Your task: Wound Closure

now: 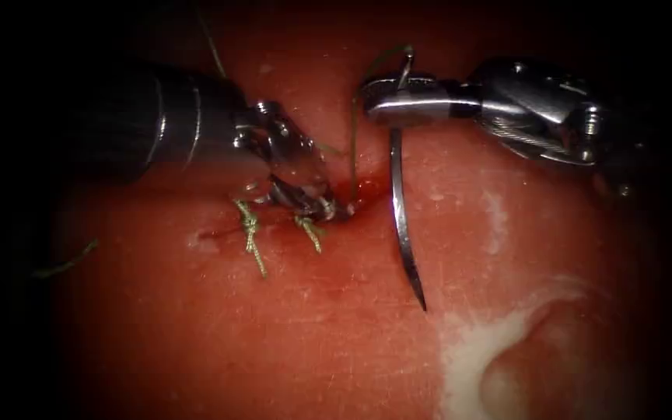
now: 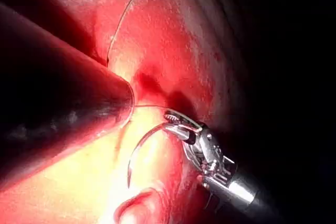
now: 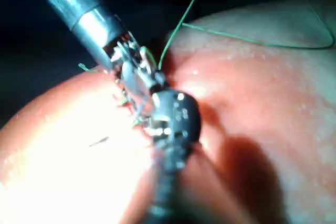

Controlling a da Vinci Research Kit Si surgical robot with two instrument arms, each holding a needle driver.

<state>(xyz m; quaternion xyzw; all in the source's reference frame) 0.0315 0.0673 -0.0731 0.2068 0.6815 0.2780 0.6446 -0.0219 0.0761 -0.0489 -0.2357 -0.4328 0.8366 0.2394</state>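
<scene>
1. Right tool (image 1: pixel 398 101): jaws clamped on the needle (image 1: pixel 400 210) near its thread end; needle clear of the tissue (image 1: pixel 274 334), right of the cut (image 1: pixel 355 194); grip should stay firm.
2. Left tool (image 1: pixel 313 198): tip at the cut; jaw state cannot be told; keep thread (image 1: pixel 354 132) slack.

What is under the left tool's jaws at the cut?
The left tool presses its tip onto the tissue at the cut, beside cut thread ends and red fluid. What its jaws hold is covered. The right tool holds the needle near its tail, out of the tissue.
</scene>
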